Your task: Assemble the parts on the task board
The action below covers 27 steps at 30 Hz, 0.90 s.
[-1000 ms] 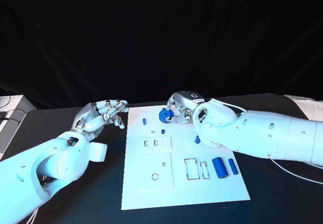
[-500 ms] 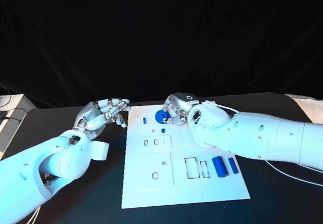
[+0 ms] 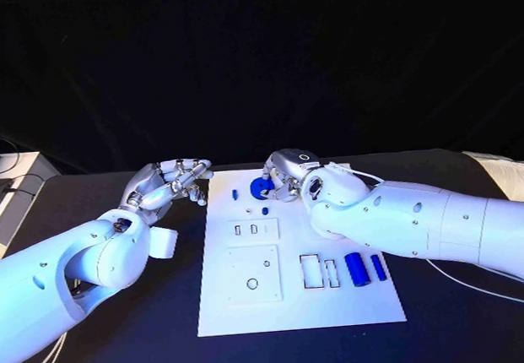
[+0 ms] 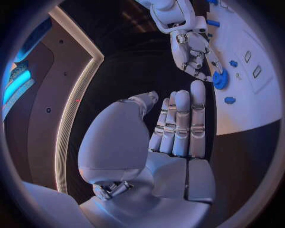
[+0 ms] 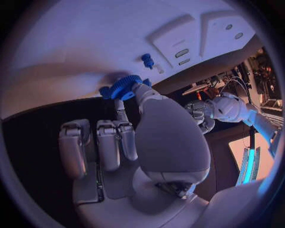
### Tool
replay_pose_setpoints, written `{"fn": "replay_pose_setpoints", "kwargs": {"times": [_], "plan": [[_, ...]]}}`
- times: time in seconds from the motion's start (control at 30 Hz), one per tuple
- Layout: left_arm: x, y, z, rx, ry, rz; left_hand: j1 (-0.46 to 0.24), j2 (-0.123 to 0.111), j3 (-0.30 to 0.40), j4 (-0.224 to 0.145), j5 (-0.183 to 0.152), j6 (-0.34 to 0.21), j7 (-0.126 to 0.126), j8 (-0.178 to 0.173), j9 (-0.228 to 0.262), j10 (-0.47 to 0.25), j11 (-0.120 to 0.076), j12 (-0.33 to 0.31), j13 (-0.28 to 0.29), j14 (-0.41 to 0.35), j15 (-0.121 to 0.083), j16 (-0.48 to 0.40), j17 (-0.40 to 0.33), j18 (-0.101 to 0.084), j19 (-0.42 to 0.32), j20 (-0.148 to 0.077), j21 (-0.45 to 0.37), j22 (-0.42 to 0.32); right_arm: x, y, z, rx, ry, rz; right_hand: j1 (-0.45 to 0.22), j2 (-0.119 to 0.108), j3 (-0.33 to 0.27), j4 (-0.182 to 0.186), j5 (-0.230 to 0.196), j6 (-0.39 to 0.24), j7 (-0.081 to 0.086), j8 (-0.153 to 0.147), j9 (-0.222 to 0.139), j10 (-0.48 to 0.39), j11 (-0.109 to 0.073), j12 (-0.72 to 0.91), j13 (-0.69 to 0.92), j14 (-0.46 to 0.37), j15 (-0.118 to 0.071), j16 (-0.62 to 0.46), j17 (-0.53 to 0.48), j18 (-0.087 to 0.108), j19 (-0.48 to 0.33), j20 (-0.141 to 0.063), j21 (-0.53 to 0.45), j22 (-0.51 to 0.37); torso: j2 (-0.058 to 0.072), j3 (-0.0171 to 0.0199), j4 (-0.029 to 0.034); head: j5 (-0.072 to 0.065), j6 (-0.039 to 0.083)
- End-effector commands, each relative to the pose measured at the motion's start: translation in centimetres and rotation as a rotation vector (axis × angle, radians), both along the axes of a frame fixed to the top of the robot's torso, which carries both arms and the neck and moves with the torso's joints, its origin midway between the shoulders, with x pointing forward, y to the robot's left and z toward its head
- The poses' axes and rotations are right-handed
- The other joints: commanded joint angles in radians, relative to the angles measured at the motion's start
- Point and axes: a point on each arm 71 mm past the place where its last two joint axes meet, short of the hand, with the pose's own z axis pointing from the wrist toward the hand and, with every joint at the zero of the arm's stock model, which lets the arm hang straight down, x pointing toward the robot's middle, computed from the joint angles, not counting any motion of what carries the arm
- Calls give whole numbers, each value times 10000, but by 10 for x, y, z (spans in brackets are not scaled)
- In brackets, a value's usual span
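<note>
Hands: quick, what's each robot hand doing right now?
Left hand: open, holding nothing, beside the board.
Right hand: holding the blue gear in its fingertips.

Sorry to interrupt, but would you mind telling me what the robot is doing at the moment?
It is assembling parts on the white task board. The right hand pinches a blue gear at the board's far end. The left hand hovers beside the board, holding nothing. Two blue cylinders lie near the board's right edge.
</note>
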Motion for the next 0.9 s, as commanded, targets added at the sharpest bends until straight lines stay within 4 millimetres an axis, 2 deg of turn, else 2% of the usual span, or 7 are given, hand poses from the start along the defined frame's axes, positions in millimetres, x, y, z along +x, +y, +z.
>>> {"fn": "replay_pose_setpoints", "kwargs": {"times": [0.03,0.4,0.7,0.9], "plan": [[-1,-3,1,-57,-41,-225,-57,-7,38,-4,-53,-68,11,34,11,-43,-5,23,12,-70,-12,66,-3,50,-60,26,64,11,1,-2,-8,-291,254,-182,-81,-42,-41,57,-115,-116,24,-41,-29,1068,-11,21,2635,1056,-9,56,2603,-140,1046,-72,61,2634,-4,1,7,-22,16],[-1,-2,1,-42,-19,-218,-79,-3,35,3,-60,-76,17,38,19,-51,1,29,21,-76,-6,78,-7,50,-90,32,101,36,1,-5,-10,-316,391,-182,-382,-165,-440,99,-371,-515,182,-327,-119,1068,133,21,2635,1041,155,42,2539,-140,1046,71,61,2634,-2,9,-7,0,2],[0,-1,0,-34,-11,-208,-79,-3,35,3,-60,-76,17,38,19,-51,1,29,21,-76,-6,78,-7,50,-90,32,101,36,1,-11,-10,-314,422,-264,-465,-140,-548,106,-354,-523,192,-345,-119,1068,146,21,2635,1040,173,40,2533,-140,1046,95,61,2634,-1,9,-2,1,-22],[0,-1,0,-30,-8,-198,-79,-3,35,3,-60,-76,17,38,19,-51,1,29,21,-76,-6,78,-7,50,-90,32,101,36,1,-14,-10,-280,389,-292,-399,-45,-533,70,-318,-452,180,-319,-103,1068,142,21,2635,1042,168,42,2542,-140,1046,103,61,2634,1,15,3,-6,-35]]}}
